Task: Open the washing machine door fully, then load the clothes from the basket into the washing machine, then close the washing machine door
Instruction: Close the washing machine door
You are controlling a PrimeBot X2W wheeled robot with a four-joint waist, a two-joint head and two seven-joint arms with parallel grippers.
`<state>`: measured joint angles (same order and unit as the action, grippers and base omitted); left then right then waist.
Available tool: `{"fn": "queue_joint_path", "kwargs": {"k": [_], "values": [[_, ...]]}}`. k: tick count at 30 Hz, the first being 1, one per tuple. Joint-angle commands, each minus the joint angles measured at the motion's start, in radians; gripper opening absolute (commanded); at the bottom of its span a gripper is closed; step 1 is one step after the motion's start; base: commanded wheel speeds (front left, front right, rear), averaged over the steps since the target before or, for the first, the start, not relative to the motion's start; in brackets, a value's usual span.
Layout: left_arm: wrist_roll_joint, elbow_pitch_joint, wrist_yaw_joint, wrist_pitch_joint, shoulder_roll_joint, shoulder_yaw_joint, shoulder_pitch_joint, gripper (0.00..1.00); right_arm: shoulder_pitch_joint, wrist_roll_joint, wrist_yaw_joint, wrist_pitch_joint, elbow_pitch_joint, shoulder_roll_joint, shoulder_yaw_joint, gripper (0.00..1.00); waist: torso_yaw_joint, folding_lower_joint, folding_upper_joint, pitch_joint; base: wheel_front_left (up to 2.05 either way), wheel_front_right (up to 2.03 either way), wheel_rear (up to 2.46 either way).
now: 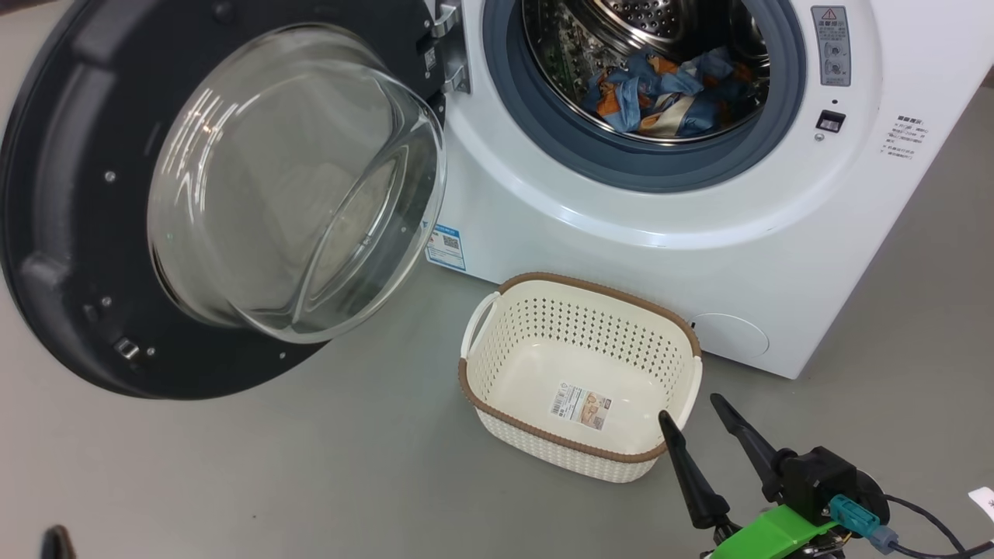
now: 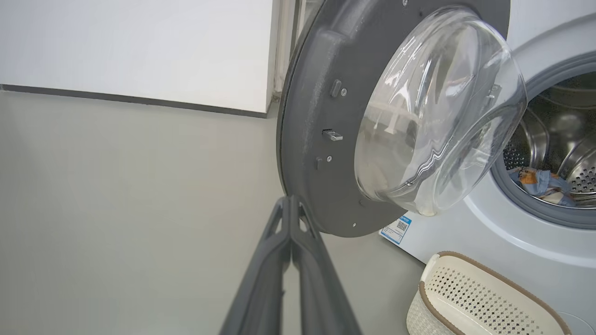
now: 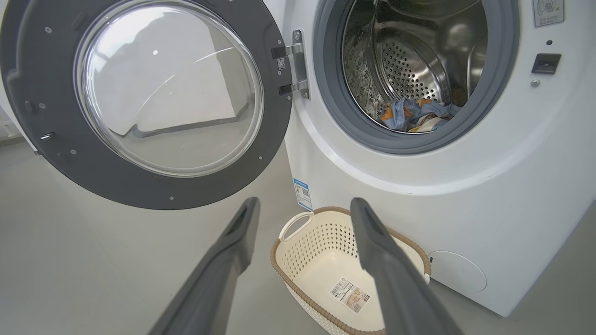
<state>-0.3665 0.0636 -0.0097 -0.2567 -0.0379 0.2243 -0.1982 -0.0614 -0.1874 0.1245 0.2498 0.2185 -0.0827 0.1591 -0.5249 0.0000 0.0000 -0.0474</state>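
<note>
The washing machine door [image 1: 70,233] stands wide open to the left, its glass bowl facing out. The clothes [image 1: 660,97], blue and orange fabric, lie inside the steel drum of the washing machine [image 1: 621,225]. On the floor before the washer sits the basket [image 1: 598,287], holding nothing but its paper label. My right gripper [image 1: 689,410] hangs open just right of the basket's near corner, holding nothing; in the right wrist view the right gripper [image 3: 305,204] frames the basket [image 3: 321,242]. My left gripper [image 2: 289,202] is shut and empty, just below the door's [image 2: 316,116] lower rim.
Grey floor [image 1: 311,466] spreads left of and in front of the basket. A white wall with a dark skirting line [image 2: 139,100] runs behind the door. A blue sticker [image 1: 446,247] marks the washer's lower front corner.
</note>
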Motion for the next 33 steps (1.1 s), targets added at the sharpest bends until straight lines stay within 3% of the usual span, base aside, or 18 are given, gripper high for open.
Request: {"fn": "queue_joint_path", "kwargs": {"k": [1,9,20,33], "values": [[-0.032,-0.022,-0.014,-0.005,-0.012,0.053,0.057,0.0,-0.017,-0.004,0.006,0.012,-0.025,0.005,0.02,1.0,0.001,0.0,0.0,0.0,0.0,0.0,0.0],[-0.183,0.062,-0.1,-0.005,-0.023,0.161,0.183,0.0,-0.013,-0.011,0.006,0.012,-0.027,0.007,0.012,1.0,0.003,0.0,0.0,-0.008,0.0,0.0,0.0],[-0.379,0.195,-0.118,0.042,-0.161,0.206,0.395,0.0,-0.027,-0.014,0.006,0.012,-0.027,-0.002,0.021,1.0,0.026,0.0,0.0,-0.026,0.0,0.0,0.0],[-0.739,0.463,-0.116,0.331,-0.335,0.298,0.698,0.0,-0.058,-0.02,0.006,0.012,-0.027,-0.024,0.041,1.0,0.091,0.0,0.0,-0.073,0.0,0.0,0.0]]}}
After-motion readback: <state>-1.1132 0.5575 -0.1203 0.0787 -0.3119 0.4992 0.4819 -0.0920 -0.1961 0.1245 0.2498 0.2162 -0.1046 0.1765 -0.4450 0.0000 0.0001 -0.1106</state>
